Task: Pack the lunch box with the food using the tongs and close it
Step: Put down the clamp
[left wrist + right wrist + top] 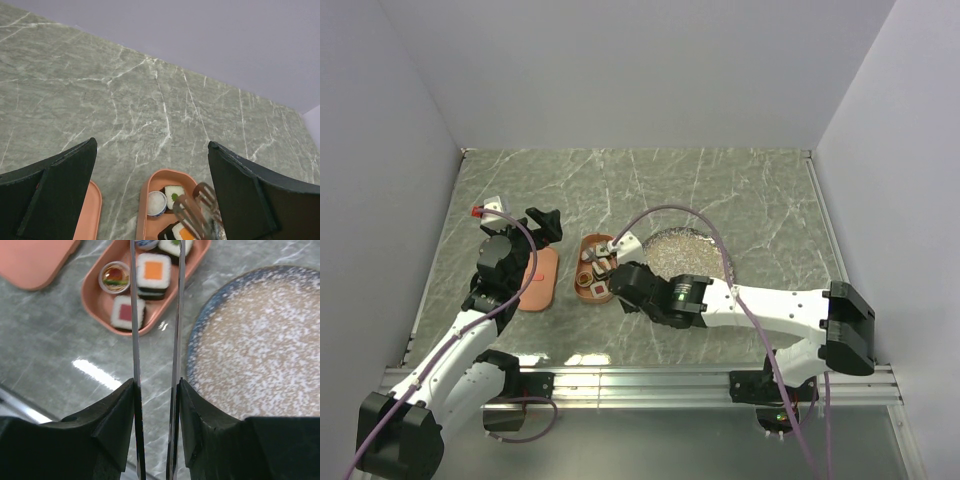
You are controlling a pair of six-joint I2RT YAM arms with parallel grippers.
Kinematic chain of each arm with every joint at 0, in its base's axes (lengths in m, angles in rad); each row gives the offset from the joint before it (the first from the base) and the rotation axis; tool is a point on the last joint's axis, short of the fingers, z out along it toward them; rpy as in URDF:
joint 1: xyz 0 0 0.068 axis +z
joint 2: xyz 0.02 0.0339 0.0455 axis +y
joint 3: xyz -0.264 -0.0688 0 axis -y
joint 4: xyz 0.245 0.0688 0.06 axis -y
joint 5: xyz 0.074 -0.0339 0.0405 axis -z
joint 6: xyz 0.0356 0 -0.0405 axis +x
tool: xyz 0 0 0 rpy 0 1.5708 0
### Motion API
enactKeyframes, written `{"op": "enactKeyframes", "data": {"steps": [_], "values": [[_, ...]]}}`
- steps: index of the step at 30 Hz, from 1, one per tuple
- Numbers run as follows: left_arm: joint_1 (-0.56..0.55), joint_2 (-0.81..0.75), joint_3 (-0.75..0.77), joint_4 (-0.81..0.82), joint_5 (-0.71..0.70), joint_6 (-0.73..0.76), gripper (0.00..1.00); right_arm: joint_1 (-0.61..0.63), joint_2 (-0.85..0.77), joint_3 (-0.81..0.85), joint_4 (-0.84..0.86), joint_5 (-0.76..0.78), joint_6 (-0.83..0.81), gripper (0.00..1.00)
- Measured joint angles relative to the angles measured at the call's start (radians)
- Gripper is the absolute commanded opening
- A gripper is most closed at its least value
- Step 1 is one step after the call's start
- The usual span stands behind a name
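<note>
While the right gripper [156,390] is clamped on the tongs [134,340], one black finger pressing the outside of each slim arm, the arms themselves stand apart and run side by side out over the lunch box [97,302]; their tips reach the far half of the tray, though from the wrist view they pass off the top edge, so I cannot tell whether they touch anything there. The food [153,270] lies inside the box; I can make out a square with an orange centre, a roll with a red centre nearer the arm, a small round cup beside them, and at the far end a round white piece and a white one with green on it. The lid [538,278] lies flat on the marbled table [750,200] just left of the box; the left gripper [151,150] hovers above it, jaws wide apart and holding nothing. The speckled plate [685,250] sits just right of the box.
</note>
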Motion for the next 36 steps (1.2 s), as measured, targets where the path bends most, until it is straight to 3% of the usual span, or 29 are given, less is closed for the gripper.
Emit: {"op": "enactKeyframes", "data": {"steps": [10,26,36], "values": [[0.0,0.017,0.0,0.004,-0.001,0.0,0.99,-0.236,-0.017,-0.017,0.05,-0.045,-0.078,0.47],[0.0,0.063,0.0,0.007,-0.005,0.001,0.99,-0.849,-0.187,-0.243,0.166,-0.202,-0.13,0.47],[0.0,0.064,0.0,0.008,-0.005,0.001,0.99,-0.973,-0.154,-0.251,0.166,-0.184,-0.101,0.49]]}}
